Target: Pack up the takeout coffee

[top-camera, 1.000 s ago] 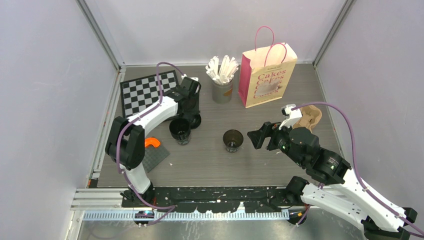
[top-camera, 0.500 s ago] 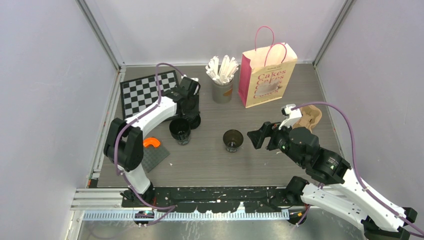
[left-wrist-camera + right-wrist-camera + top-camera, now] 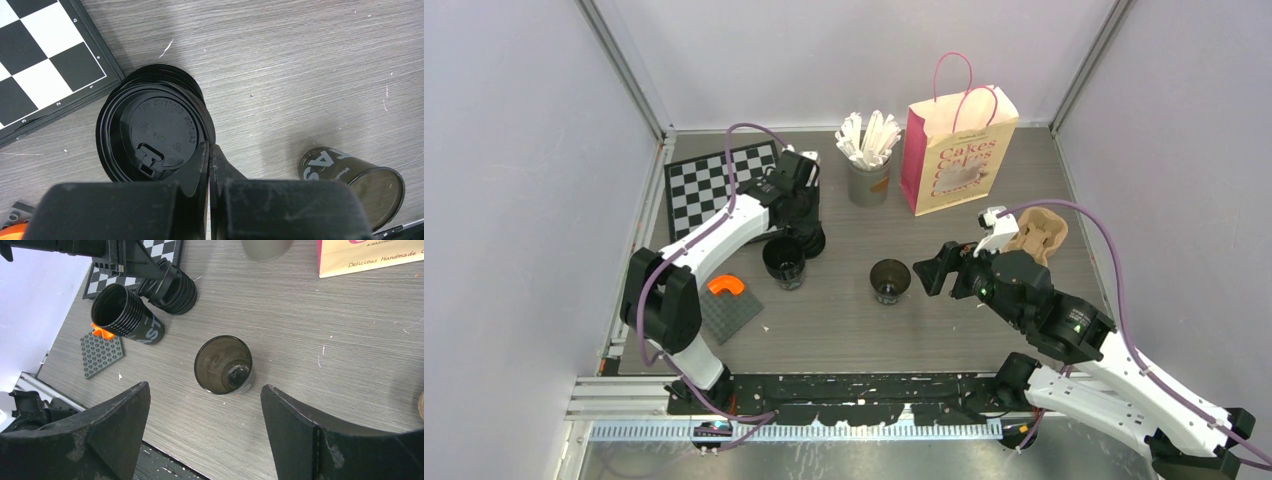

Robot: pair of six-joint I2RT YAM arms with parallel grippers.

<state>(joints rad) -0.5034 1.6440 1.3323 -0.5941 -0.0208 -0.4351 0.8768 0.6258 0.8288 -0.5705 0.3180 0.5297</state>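
Lidless black coffee cups stand on the table: a stack at the left and one (image 3: pixel 890 280) in the middle. A stack of black lids (image 3: pixel 813 241) sits just behind the left cups. My left gripper (image 3: pixel 807 232) is over the stack. In the left wrist view it (image 3: pixel 209 150) is shut on the rim of the top lid (image 3: pixel 160 130), with the middle cup at the lower right. My right gripper (image 3: pixel 927 270) is open and empty, just right of the middle cup. The right wrist view shows that cup (image 3: pixel 225 365) ahead of the open jaws.
A pink paper bag (image 3: pixel 957 150) stands at the back. A grey cup of white sticks (image 3: pixel 869 170) stands to its left. A brown pulp carrier (image 3: pixel 1042 232) lies at the right. A chessboard (image 3: pixel 709 185) lies at the back left. A grey studded plate (image 3: pixel 729 312) with an orange piece (image 3: pixel 726 286) lies at the front left.
My left arm has swung its elbow leftward while its gripper stays at the lid stack. My right gripper has moved a little left and back, toward the middle cup.
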